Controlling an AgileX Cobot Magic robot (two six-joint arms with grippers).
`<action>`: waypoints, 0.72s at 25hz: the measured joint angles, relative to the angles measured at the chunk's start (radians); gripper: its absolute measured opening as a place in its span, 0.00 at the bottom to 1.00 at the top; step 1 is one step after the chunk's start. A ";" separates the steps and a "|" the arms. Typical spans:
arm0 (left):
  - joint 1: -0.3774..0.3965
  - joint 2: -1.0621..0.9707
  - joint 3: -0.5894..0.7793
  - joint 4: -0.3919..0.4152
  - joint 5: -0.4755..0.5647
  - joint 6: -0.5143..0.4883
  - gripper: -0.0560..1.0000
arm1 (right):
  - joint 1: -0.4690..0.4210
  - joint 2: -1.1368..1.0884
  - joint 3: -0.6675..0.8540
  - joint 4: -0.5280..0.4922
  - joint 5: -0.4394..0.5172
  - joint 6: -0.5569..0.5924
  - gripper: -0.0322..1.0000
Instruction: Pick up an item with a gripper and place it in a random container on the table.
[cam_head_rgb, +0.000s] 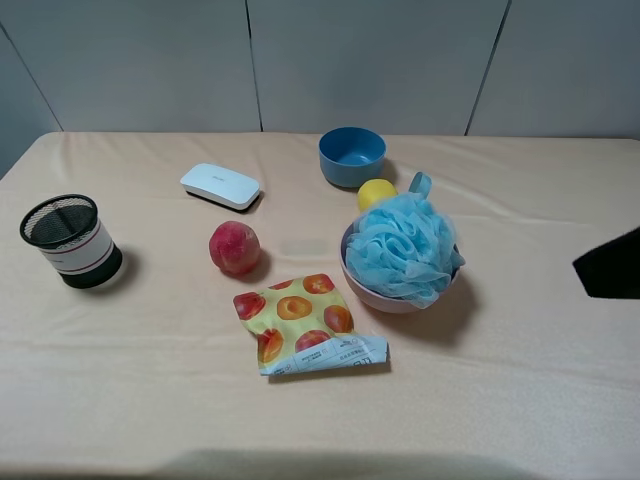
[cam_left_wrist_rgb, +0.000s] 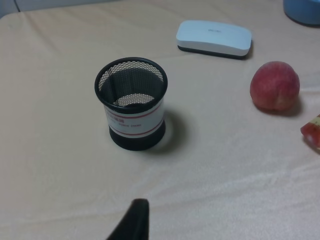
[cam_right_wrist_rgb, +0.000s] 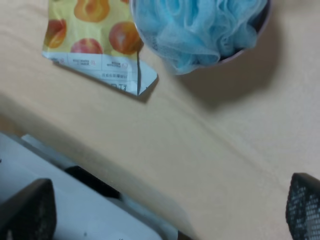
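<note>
The light blue mesh pouf (cam_head_rgb: 405, 245) sits in the pale pink bowl (cam_head_rgb: 385, 298) right of the table's middle, filling it and spilling over the rim. In the right wrist view the pouf (cam_right_wrist_rgb: 200, 25) and the bowl's rim (cam_right_wrist_rgb: 235, 55) lie well ahead of my right gripper (cam_right_wrist_rgb: 165, 210). That gripper is open and empty, with its fingertips (cam_right_wrist_rgb: 27, 210) far apart. A black part of the right arm (cam_head_rgb: 610, 265) shows at the right edge of the high view, clear of the bowl. Only one fingertip (cam_left_wrist_rgb: 132, 222) of my left gripper shows, above bare cloth in front of the mesh cup.
A black mesh cup (cam_head_rgb: 70, 240) stands at the left, also in the left wrist view (cam_left_wrist_rgb: 131, 102). A white case (cam_head_rgb: 220, 185), a red peach (cam_head_rgb: 234, 247), a fruit-print snack bag (cam_head_rgb: 305, 322), a blue bowl (cam_head_rgb: 352, 155) and a lemon (cam_head_rgb: 376, 192) lie around the middle.
</note>
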 joint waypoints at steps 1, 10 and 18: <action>0.000 0.000 0.000 0.000 0.000 0.000 1.00 | -0.003 -0.029 0.011 -0.005 0.001 0.000 0.70; 0.000 0.000 0.000 0.000 0.000 0.000 1.00 | -0.267 -0.267 0.111 -0.013 0.001 0.000 0.70; 0.000 0.000 0.000 0.000 0.000 0.000 1.00 | -0.526 -0.506 0.254 -0.016 -0.034 -0.004 0.70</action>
